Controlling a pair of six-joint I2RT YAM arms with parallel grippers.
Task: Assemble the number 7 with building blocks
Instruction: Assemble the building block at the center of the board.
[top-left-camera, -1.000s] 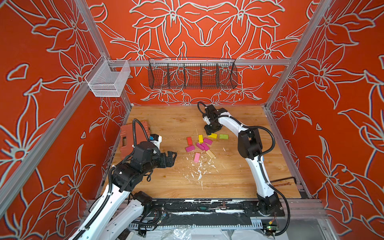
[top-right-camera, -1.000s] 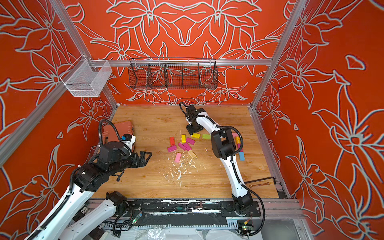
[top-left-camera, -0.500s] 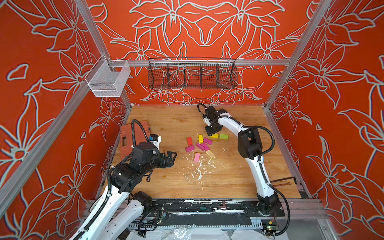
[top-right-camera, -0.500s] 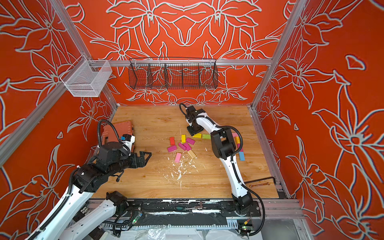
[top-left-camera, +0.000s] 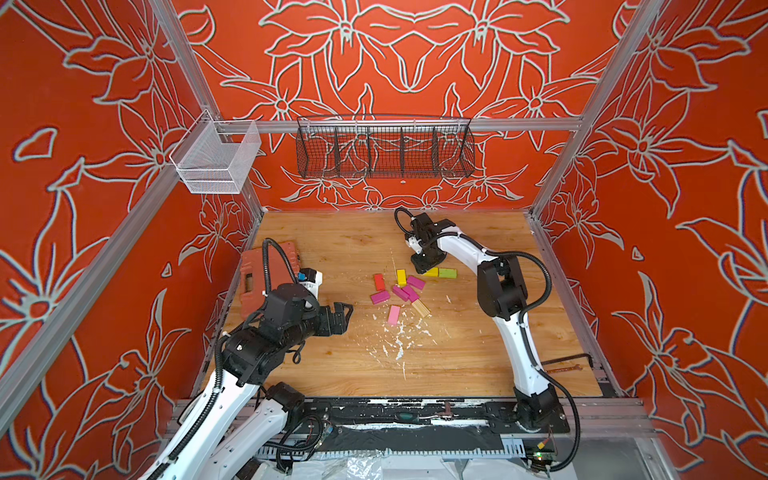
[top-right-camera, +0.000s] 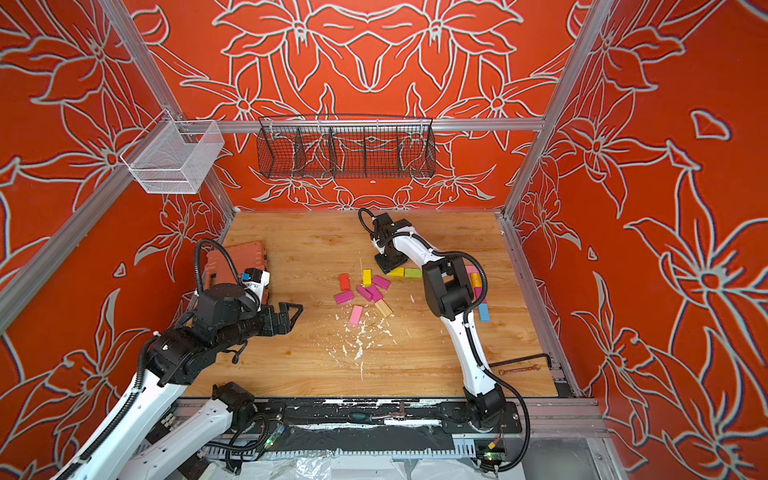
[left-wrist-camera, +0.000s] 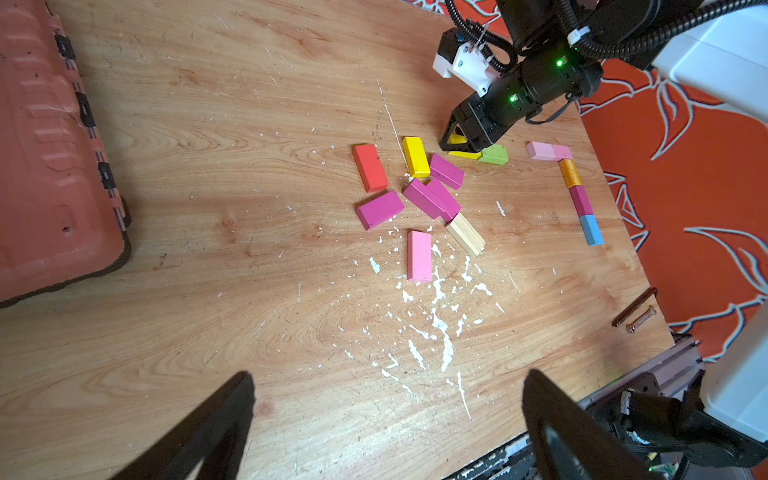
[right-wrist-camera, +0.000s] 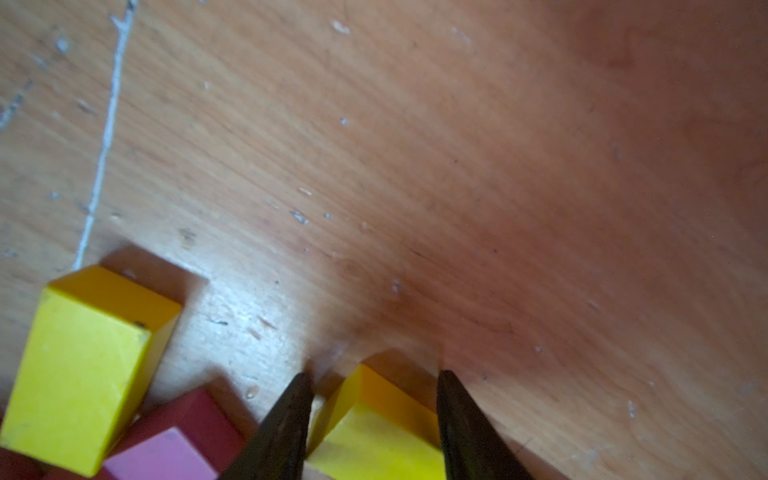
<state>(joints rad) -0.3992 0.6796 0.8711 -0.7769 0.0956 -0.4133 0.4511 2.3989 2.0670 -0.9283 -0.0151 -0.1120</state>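
- The right gripper (top-left-camera: 425, 266) is down at the table (top-left-camera: 465, 357), a little beyond its middle. Its 2 jaws straddle 1 end of a yellow block (right-wrist-camera: 374, 432). Whether they press it or stand just clear cannot be told.
- That yellow block lies flat, touching end to end with a green block (top-left-camera: 447, 273) on its right.
- The left gripper (top-left-camera: 348, 318) hovers over the left of the table with its jaws wide apart and nothing between them. It is near a red-brown tool case (top-left-camera: 257, 274).
- The loose building blocks (top-left-camera: 405, 293) lie clustered mid-table, left of and nearer than the right gripper. They are another yellow block (top-left-camera: 401, 277), a red block (top-left-camera: 378, 282), 4 magenta blocks (left-wrist-camera: 379, 209), a light pink block (top-left-camera: 394, 314) and a bare wood block (top-left-camera: 420, 308).
- The number 7 (left-wrist-camera: 569, 172) lies at the right of the table, mostly hidden behind the right arm in the top left view and partly hidden in the top right view. A short pink bar (left-wrist-camera: 548, 151) lies at its far end. A stem of orange, dark magenta and blue blocks runs toward the near edge from the bar's right end.
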